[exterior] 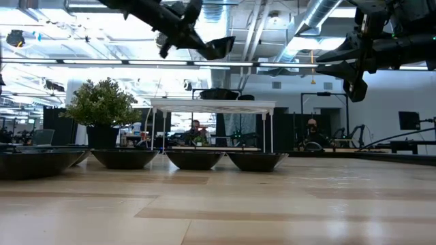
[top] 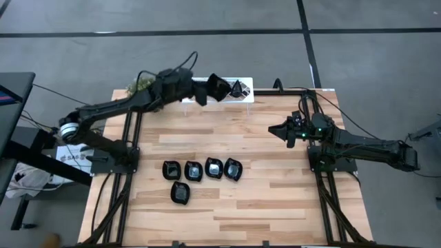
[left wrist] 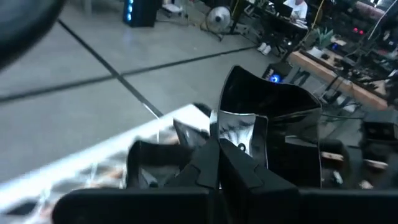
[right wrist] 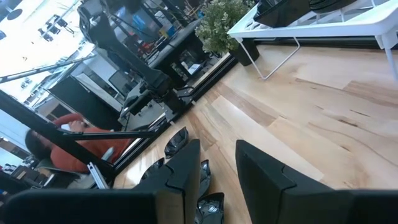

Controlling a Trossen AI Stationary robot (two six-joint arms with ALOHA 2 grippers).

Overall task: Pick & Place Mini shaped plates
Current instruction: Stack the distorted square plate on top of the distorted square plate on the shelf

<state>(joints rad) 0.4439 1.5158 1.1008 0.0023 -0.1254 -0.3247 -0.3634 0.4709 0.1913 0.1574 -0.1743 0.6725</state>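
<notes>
My left gripper (top: 205,94) is raised over the table's far edge, shut on a glossy black mini plate (top: 219,86) above the white lattice rack (top: 245,85). In the low view this plate (exterior: 219,46) hangs high above the rack (exterior: 212,105). Another black plate (top: 239,88) lies on the rack. Several more plates (top: 203,169) rest on their undersides in a row at the table's middle, and one (top: 180,193) lies nearer. My right gripper (top: 279,129) waits open at the table's right, touching nothing. My left gripper pinches the plate's near rim (left wrist: 239,140) between its two fingers (left wrist: 205,168). The fingers come from the table's left and near side, slanting a little downward. The plate juts beyond the fingertips, tilted on edge, lifted clear of the rack and table.
A small green plant (exterior: 102,102) stands at the far left corner beside the rack. The rack stands on thin legs along the far edge. Bare wood lies between the plate row and the rack, and around my right gripper (right wrist: 214,168). People sit in the room beyond.
</notes>
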